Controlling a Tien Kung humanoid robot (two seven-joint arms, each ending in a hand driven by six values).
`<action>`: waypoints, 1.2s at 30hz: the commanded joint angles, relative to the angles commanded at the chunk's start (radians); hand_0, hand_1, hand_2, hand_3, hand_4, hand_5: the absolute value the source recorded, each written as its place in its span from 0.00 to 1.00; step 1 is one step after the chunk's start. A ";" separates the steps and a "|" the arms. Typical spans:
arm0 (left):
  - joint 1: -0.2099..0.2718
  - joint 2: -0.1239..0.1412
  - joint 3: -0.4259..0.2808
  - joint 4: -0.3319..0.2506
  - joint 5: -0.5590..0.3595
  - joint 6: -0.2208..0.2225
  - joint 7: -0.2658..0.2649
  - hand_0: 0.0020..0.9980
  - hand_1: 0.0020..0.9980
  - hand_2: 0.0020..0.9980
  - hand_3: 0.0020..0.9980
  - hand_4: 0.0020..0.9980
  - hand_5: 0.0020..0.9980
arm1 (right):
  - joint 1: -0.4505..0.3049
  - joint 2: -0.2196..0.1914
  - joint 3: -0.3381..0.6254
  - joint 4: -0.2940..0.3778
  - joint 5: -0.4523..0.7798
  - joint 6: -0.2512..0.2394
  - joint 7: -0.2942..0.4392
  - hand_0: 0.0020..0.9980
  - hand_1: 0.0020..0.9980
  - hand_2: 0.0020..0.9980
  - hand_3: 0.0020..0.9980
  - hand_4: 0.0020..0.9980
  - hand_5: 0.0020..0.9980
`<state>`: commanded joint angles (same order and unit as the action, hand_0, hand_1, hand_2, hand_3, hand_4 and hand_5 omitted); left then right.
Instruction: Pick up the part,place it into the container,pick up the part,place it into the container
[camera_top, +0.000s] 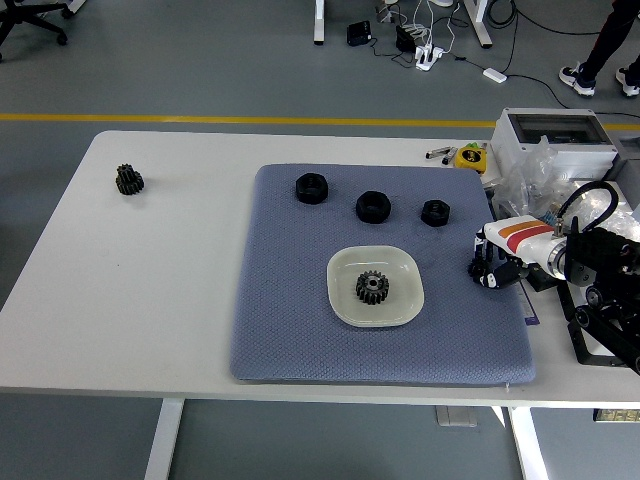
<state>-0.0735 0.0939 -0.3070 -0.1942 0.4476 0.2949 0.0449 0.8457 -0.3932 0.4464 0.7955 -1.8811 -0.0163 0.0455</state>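
A pale shallow dish (345, 263) sits on the blue-grey mat (290, 300) and holds a dark gear (372, 287). Three black nut-like parts lie in a row on the mat behind it: one on the left (312, 188), one in the middle (373, 207) and one on the right (435, 212). A second dark gear (129, 180) lies on the bare table at the far left. My right hand (488, 265) hangs over the mat's right edge, to the right of the dish, with its fingers relaxed and holding nothing. My left arm is out of view.
A white open box (555, 135) with plastic bags stands at the back right. A yellow tape measure (469, 157) and markers (440, 154) lie by the mat's far right corner. Robot hardware fills the right edge.
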 joint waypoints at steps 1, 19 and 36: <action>0.001 0.000 -0.002 0.000 0.002 0.000 0.000 0.66 0.69 0.63 0.56 0.60 0.49 | -0.001 -0.001 0.001 0.003 -0.001 -0.002 0.000 0.26 0.44 0.50 0.50 0.77 0.24; 0.000 0.001 -0.008 0.000 0.013 -0.003 0.002 0.66 0.69 0.63 0.56 0.60 0.50 | -0.013 -0.020 0.030 0.085 -0.016 -0.018 -0.006 0.16 0.37 0.45 0.49 0.77 0.24; -0.006 0.004 0.012 0.000 -0.013 0.001 -0.006 0.66 0.69 0.63 0.56 0.60 0.50 | 0.020 -0.006 -0.008 0.356 -0.060 -0.010 -0.031 0.15 0.36 0.44 0.50 0.76 0.22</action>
<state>-0.0791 0.0978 -0.2954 -0.1943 0.4347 0.2957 0.0388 0.8658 -0.3988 0.4387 1.1516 -1.9410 -0.0263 0.0144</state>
